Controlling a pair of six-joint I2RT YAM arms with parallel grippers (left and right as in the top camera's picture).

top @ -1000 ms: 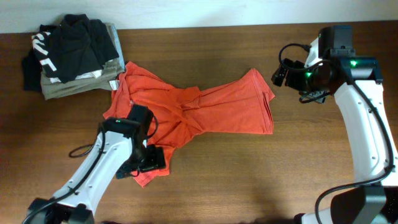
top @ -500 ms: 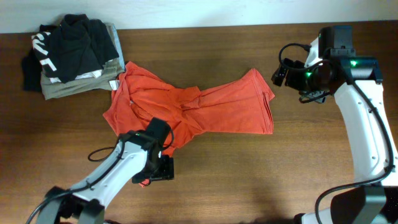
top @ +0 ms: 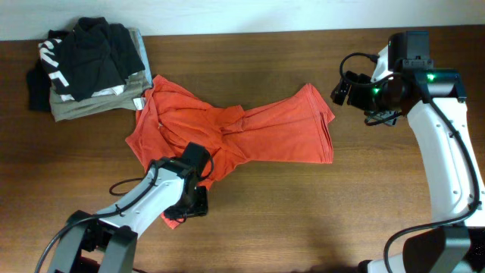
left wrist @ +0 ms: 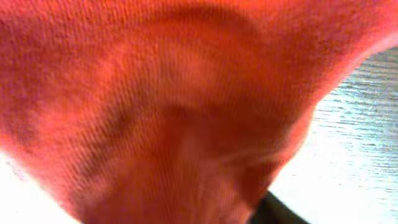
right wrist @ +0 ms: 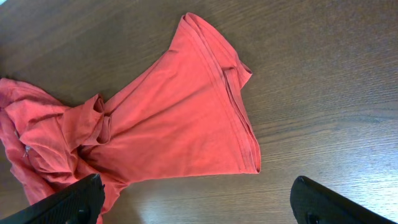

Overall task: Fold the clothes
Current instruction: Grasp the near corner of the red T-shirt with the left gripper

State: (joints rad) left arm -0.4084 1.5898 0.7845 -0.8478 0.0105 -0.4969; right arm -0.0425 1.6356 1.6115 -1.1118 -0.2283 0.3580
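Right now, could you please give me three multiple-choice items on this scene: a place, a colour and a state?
1. Where in the overhead view is the garment pile? A upper left; B lower right; C centre.
2. The T-shirt is: A blue; B red-orange; C white.
3. The right pincer is: A shut on the T-shirt; B shut on the pile; C open.
A: it lies at the picture's upper left. B: the overhead and right wrist views both show it. C: its fingers stand wide apart, holding nothing.
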